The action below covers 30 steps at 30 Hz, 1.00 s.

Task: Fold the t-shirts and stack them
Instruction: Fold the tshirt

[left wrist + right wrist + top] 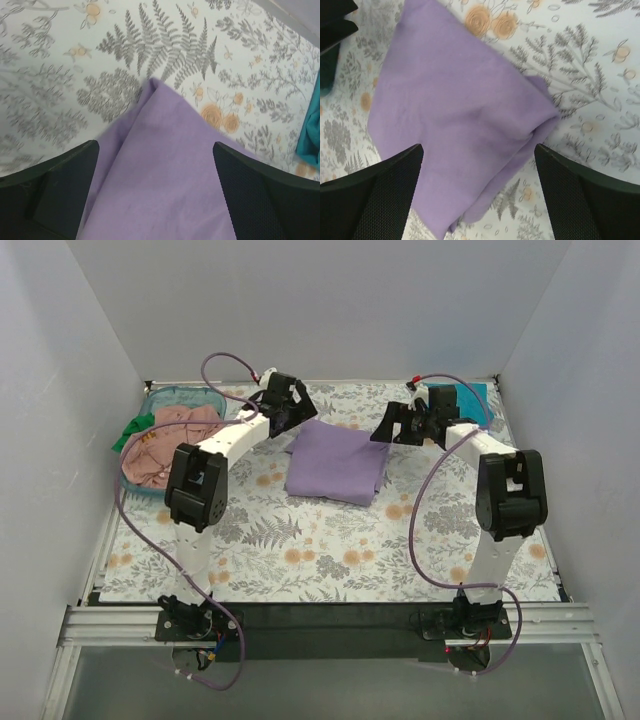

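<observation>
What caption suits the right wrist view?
Right gripper, jaws open, above the folded lavender t-shirt on the floral table cover.

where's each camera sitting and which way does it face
top external: above, behind the robot, looking down at the floral-print table; both arms show
left wrist: on the left arm, facing down at the folded lavender-purple cloth t-shirt; left hand shows
right wrist: on the right arm, facing down; right hand shows
all share that t-shirt
</observation>
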Available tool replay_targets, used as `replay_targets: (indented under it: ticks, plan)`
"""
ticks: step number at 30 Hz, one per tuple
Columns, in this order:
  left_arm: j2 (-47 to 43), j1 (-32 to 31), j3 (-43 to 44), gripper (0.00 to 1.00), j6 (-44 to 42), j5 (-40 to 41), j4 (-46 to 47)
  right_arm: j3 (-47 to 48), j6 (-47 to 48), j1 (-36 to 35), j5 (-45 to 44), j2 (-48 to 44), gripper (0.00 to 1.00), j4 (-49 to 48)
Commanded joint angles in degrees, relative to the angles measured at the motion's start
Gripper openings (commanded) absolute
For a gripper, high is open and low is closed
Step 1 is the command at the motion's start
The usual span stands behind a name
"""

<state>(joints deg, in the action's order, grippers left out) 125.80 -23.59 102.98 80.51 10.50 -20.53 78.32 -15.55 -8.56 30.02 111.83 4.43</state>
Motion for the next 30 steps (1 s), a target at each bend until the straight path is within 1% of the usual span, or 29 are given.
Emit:
replay_targets:
  ticks: [1,2,3,5,6,7,8,9,10,11,13,14,16,17,19,20,21,22,23,25,28,30]
  plan:
    - [-14.6,0.0,-6.6,0.98,-2.4,0.1,-0.1,-4.7,3.1,-1.4,0.2,-9.7,0.98,-1.3]
    - [-17.2,0.0,-10.2,0.98,-1.0,0.5,0.1,-6.5,3.2,-1.5,-0.8,-11.1,0.98,-1.3]
    - [-23.4,0.0,-16.7,0.98,-0.3,1.5,0.6,-9.6,3.0,-1.9,-3.1,-13.5,0.98,-1.3]
    - [-30.0,0.0,-24.0,0.98,0.6,1.2,0.5,-12.7,2.5,-2.4,-4.9,-15.2,0.98,-1.3]
    - [-33.1,0.0,-31.1,0.98,1.2,0.9,0.3,-15.2,2.2,-3.3,-6.9,-15.9,0.98,-1.3]
    - [-39.9,0.0,-34.5,0.98,1.9,0.2,-0.1,-16.3,1.9,-3.9,-8.0,-17.2,0.98,-1.3]
    - [-43.3,0.0,-38.0,0.98,2.7,0.0,-0.1,-17.2,1.6,-4.4,-9.3,-17.6,0.98,-1.3]
    - [-46.4,-0.1,-45.3,0.98,4.6,0.2,0.1,-18.3,1.1,-5.6,-12.3,-18.0,0.98,-1.2]
    - [-50.1,-0.2,-48.2,0.98,5.2,0.6,0.1,-18.6,1.2,-6.0,-13.1,-18.2,0.98,-1.2]
    - [-56.2,-0.2,-51.4,0.98,5.3,0.4,0.0,-18.6,0.8,-6.6,-14.0,-18.1,0.98,-1.2]
    - [-62.2,-0.2,-57.3,0.98,8.0,1.4,-2.8,-18.6,0.4,-7.4,-16.2,-17.3,0.98,-1.1]
    - [-67.6,-0.1,-58.5,0.98,9.0,2.7,-3.8,-18.5,-0.2,-7.7,-16.7,-16.7,0.98,-1.0]
    - [-71.7,-0.1,-60.9,0.98,10.4,3.2,-6.5,-17.4,-0.9,-8.0,-17.4,-14.6,0.98,-0.9]
    - [-75.6,-0.1,-61.4,0.98,10.5,2.6,-7.0,-17.0,-1.3,-8.1,-17.4,-13.7,0.97,-0.9]
    - [-78.5,-0.2,-62.8,0.98,11.9,2.8,-8.5,-16.0,-1.5,-9.1,-18.3,-11.0,0.96,-0.9]
    - [-79.5,-0.1,-63.9,0.98,14.0,3.0,-9.0,-14.8,-1.6,-9.5,-18.9,-10.1,0.93,-0.7]
    - [-80.7,-0.1,-64.2,0.98,14.8,3.6,-9.5,-14.3,-1.9,-10.1,-20.5,-9.2,0.92,-0.5]
    - [-80.9,-0.1,-64.2,0.98,15.4,3.6,-10.3,-14.1,-2.1,-10.2,-20.9,-7.6,0.91,-0.1]
    - [-80.9,-0.1,-63.8,0.98,15.6,3.6,-11.5,-13.5,-2.2,-10.4,-21.1,-6.8,0.87,-0.1]
    - [-79.8,-0.1,-63.0,0.98,15.7,4.1,-13.7,-12.8,-2.3,-11.1,-20.8,-4.7,0.84,0.0]
    - [-78.2,-0.1,-62.0,0.98,16.7,5.0,-15.3,-11.5,-2.3,-13.0,-21.1,-2.2,0.75,0.2]
    - [-77.5,-0.1,-61.6,0.98,16.6,5.0,-15.6,-10.1,-2.5,-14.3,-21.5,-0.8,0.65,0.4]
